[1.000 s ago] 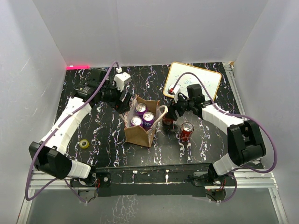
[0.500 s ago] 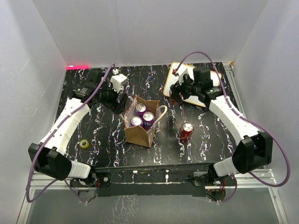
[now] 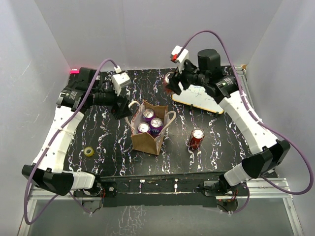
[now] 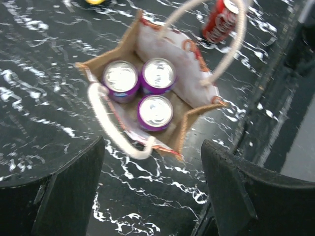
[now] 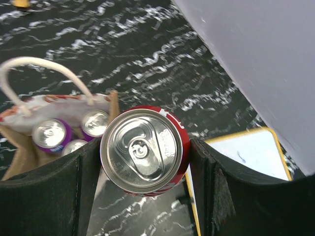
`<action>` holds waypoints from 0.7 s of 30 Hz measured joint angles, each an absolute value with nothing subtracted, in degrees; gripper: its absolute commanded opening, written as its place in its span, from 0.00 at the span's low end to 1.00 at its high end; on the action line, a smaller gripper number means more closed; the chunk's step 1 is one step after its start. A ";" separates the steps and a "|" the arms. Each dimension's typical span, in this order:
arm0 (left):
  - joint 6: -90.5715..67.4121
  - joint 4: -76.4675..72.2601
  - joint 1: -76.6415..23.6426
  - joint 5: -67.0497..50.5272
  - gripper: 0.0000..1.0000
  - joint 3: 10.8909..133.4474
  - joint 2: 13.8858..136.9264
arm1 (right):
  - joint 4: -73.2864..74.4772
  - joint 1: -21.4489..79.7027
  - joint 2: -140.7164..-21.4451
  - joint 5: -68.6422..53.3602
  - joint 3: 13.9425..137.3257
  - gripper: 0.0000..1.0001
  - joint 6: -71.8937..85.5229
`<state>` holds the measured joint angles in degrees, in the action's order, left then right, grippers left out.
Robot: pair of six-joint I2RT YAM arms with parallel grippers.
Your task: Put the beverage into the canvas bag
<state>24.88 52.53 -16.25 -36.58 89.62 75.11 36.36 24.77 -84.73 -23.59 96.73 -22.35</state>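
Observation:
The tan canvas bag (image 3: 147, 139) stands mid-table with three purple cans (image 3: 149, 122) inside; it also shows in the left wrist view (image 4: 194, 118) and the right wrist view (image 5: 29, 152). My right gripper (image 3: 170, 83) is shut on a red soda can (image 5: 145, 150) and holds it high above the table, behind and to the right of the bag. A second red can (image 3: 196, 138) stands on the table right of the bag. My left gripper (image 3: 123, 105) is open and empty, raised just left of and behind the bag, near its pale handle (image 4: 118, 140).
A white board with a yellow rim (image 3: 204, 96) lies at the back right, under the right arm. A yellow tape roll (image 3: 89, 151) lies at the front left. White walls close in the table on three sides.
My right gripper has lifted the red can from beside the bag up and back over the board's left edge. My left gripper has risen a little, still near the bag's handle.

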 measured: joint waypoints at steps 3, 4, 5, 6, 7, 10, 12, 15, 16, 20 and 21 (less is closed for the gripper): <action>28.60 55.86 -19.38 -38.83 0.71 89.60 75.09 | 36.75 27.16 -86.46 -26.61 98.65 0.08 -21.91; 29.80 56.42 -20.78 -39.29 0.71 89.12 75.20 | 36.97 27.81 -87.02 -27.81 98.98 0.08 -21.52; 31.03 56.71 -22.17 -39.55 0.70 88.20 75.22 | 37.19 28.42 -87.64 -29.19 99.07 0.08 -20.97; 32.08 57.06 -23.35 -39.62 0.70 87.11 75.29 | 37.43 28.71 -88.09 -30.09 99.07 0.08 -20.62; 33.04 57.41 -24.36 -39.64 0.70 85.91 75.42 | 37.67 29.04 -88.66 -31.22 99.07 0.08 -20.03; 36.32 57.19 -26.96 -39.42 0.72 80.71 76.29 | 38.02 29.28 -89.76 -33.28 98.78 0.08 -18.57; 38.02 56.42 -27.31 -38.57 0.72 77.62 77.28 | 38.19 29.23 -89.89 -33.93 98.56 0.08 -17.80; 39.57 54.57 -27.46 -36.62 0.71 75.00 78.72 | 38.17 29.19 -89.89 -34.87 98.43 0.08 -17.37; 39.94 53.98 -27.53 -36.14 0.70 74.43 78.91 | 37.74 29.17 -89.89 -35.35 98.02 0.08 -17.28; 41.19 52.40 -27.77 -35.62 0.65 72.97 78.94 | 36.75 29.12 -89.84 -38.37 95.04 0.08 -16.23; 41.47 52.05 -27.90 -35.83 0.63 72.44 78.94 | 36.40 29.12 -89.84 -39.29 94.04 0.08 -15.88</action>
